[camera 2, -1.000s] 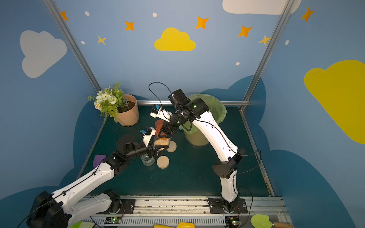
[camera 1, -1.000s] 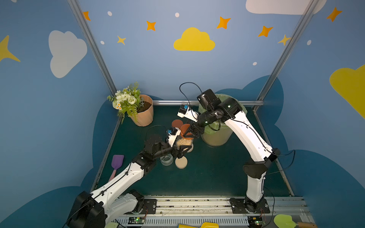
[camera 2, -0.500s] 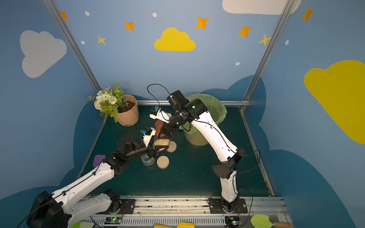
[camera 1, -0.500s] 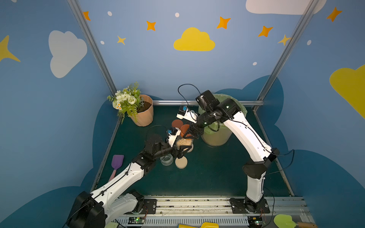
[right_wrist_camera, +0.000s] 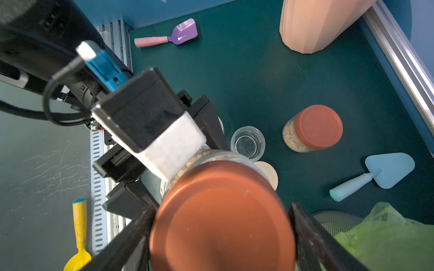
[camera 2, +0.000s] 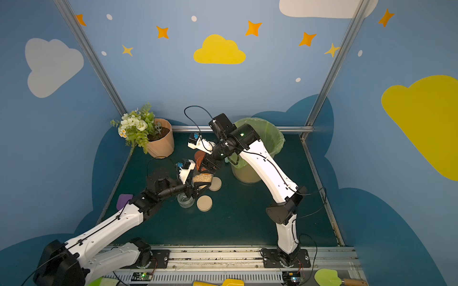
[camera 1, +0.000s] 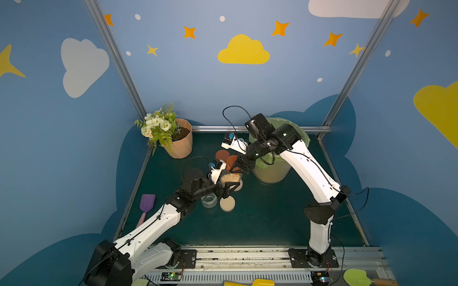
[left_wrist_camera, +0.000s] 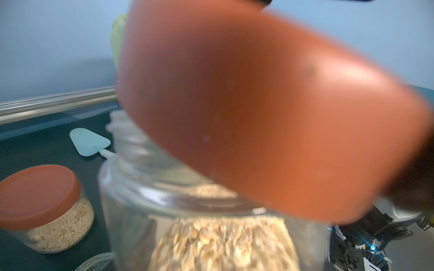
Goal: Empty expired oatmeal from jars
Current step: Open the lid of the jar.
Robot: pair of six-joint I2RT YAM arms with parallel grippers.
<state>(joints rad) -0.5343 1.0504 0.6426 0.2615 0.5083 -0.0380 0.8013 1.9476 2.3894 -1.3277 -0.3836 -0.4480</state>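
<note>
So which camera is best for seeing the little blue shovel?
The right wrist view is best: the blue shovel lies whole on the green mat, blade and handle both clear. The left wrist view shows only its blade, because the held jar hides most of the handle. In both top views the right arm covers it.

No text, label, brand, number or sign can be read in any view. The jars, their lids, the bin, the flowerpot, the tools and the arms all show plain surfaces. The walls carry only painted clouds, stars and dots, with no lettering on them.
</note>
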